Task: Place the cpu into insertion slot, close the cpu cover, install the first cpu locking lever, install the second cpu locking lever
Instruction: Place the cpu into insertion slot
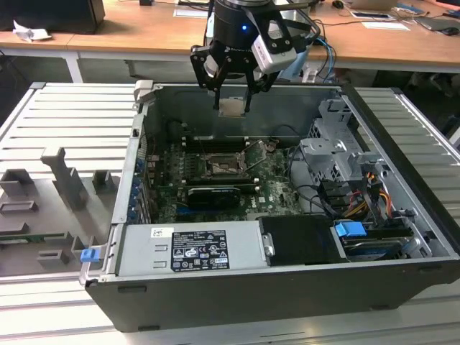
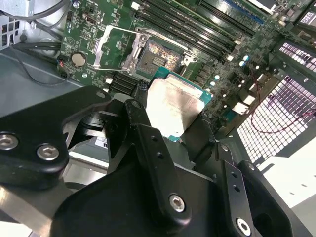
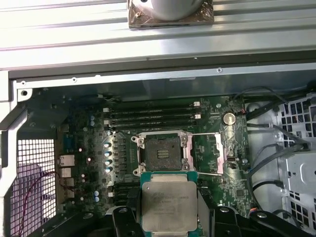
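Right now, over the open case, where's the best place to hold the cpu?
By two opposite edges, from above. The cpu is a thin flat square, so edge contact leaves both faces clear; the gripper grips it this way.

In the exterior view the arm's black wrist (image 1: 241, 21) stands at 12 o'clock, pointing toward 6 o'clock, and its gripper (image 1: 233, 109) hangs below with two black fingers (image 1: 217, 100) pinched at 9 and 3 o'clock on the cpu (image 1: 231, 107).
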`<state>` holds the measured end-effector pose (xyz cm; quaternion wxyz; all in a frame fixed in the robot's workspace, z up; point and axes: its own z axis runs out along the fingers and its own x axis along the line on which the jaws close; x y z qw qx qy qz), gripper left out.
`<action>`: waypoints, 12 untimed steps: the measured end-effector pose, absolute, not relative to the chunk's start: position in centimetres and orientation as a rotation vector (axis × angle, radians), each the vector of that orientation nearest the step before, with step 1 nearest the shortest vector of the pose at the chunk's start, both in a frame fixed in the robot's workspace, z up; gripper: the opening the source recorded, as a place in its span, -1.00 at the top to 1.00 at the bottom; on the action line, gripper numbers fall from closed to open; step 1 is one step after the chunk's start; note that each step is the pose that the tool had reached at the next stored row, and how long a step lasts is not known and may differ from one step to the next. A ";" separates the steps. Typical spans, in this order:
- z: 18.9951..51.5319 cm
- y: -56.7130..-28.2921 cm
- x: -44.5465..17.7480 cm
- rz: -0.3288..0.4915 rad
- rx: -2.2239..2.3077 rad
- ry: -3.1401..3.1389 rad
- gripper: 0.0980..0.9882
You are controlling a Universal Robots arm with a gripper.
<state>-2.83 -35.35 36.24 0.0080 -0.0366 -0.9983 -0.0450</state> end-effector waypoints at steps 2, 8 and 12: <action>36.2 -35.4 -2.8 -0.141 -0.117 -3.120 0.00; 36.2 -35.4 -2.8 -0.141 -0.125 -3.120 0.00; 36.2 -35.4 -2.8 -0.141 -0.131 -3.120 0.00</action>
